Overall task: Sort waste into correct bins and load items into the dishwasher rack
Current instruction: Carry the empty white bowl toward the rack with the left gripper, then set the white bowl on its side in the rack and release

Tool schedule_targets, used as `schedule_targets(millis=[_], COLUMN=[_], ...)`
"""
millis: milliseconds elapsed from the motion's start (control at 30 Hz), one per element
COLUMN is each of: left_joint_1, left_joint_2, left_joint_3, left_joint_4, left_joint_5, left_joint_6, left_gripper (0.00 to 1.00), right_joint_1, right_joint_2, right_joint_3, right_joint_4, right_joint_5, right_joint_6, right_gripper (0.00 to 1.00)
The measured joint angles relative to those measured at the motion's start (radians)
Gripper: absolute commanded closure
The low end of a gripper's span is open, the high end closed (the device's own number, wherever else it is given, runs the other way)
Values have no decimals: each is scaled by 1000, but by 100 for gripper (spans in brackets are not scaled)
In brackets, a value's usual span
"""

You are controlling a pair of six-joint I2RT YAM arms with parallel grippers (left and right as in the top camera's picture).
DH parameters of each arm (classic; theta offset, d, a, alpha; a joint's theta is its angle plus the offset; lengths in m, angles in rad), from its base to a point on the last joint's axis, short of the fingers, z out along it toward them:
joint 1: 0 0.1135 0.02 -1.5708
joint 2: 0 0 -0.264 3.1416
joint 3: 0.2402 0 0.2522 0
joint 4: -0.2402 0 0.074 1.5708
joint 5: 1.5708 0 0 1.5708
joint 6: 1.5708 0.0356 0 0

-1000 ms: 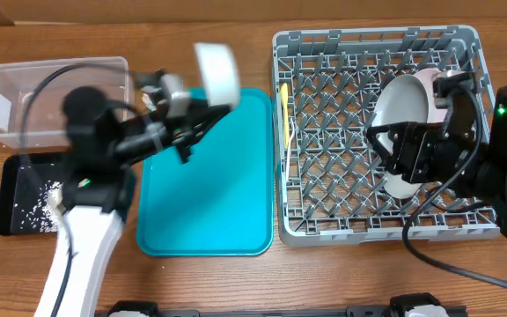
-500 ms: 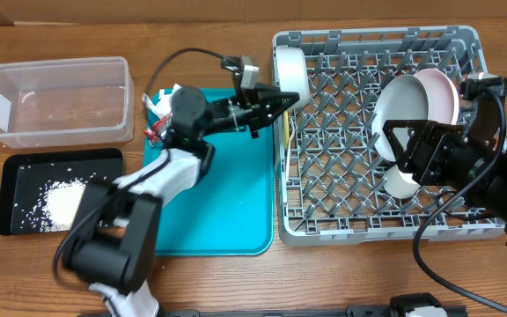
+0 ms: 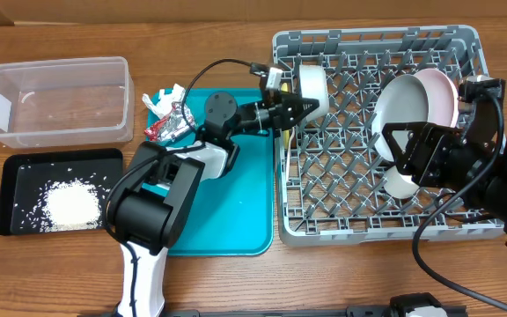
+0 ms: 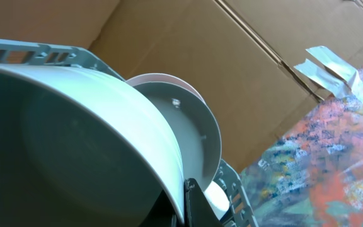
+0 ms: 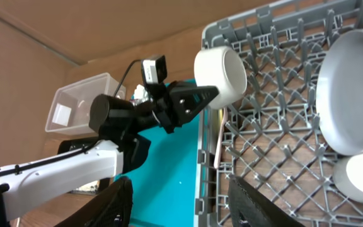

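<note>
- The left pincer (image 3: pixel 296 106) is reaching toward 3 o'clock across the teal tray (image 3: pixel 227 220) and is clamping the rim of a small pale grey bowl (image 3: pixel 313 86).
- The bowl is hanging on its side, mouth facing 9 o'clock, just above the 11 o'clock corner of the grey dishwasher rack (image 3: pixel 366 231).
- Toward the rack's 1 o'clock area, a pale grey-green plate (image 3: pixel 401 107) is standing on edge with a pinkish-white plate (image 3: pixel 444 92) just behind it. A small white cup (image 3: pixel 400 183) is sitting below them.
- The right pincer (image 5: pixel 176 189) is hovering wide and empty at the rack's 3 o'clock side, beside the plates.
- The step in hand appears to be racking the bowl.
- To do it well, the arm should be lowering the bowl slowly into a free row of pegs, clear of the rack wall and well apart from the plates.
- The bowl should end up tilted mouth-down and resting on the pegs before the fingers are spreading.
- At the teal tray's 11 o'clock corner, a red-and-silver foil wrapper (image 3: pixel 172 125) and a white paper scrap (image 3: pixel 161 95) are lying unsorted.
- Rice grains (image 3: pixel 69 202) are lying in the black tray (image 3: pixel 11 176) on the worktop (image 3: pixel 201 44), at 6 o'clock from the clear tub (image 3: pixel 60 136).
</note>
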Motion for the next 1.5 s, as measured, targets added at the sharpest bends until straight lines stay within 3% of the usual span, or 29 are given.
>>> schedule_targets(millis=[367,467,700,1000,1033,1067,1500], left_joint_1=[-14,-14,10,89,98,108,184], left_joint_2=[6,6,6,7,7,7,-9], left_joint_3=[13,13,13,13,13,13,14], left_joint_4=[-122,-123,-199,-196,-195,-193,-206], left_joint_5=[-18,-17,1,115,131,150,218], left_joint_6=[12,18,30,30,30,29,-91], left_gripper=[96,81,78,64,28,0,0], right_joint_1=[0,0,0,0,0,0,0], right_joint_2=[21,21,21,21,21,21,21], right_joint_3=[0,0,0,0,0,0,0], right_joint_4=[-22,-26,-46,-49,-48,-48,-48], right_joint_5=[0,0,7,12,12,11,12], right_joint_6=[0,0,0,0,0,0,0], right_gripper=[48,48,48,48,48,48,48])
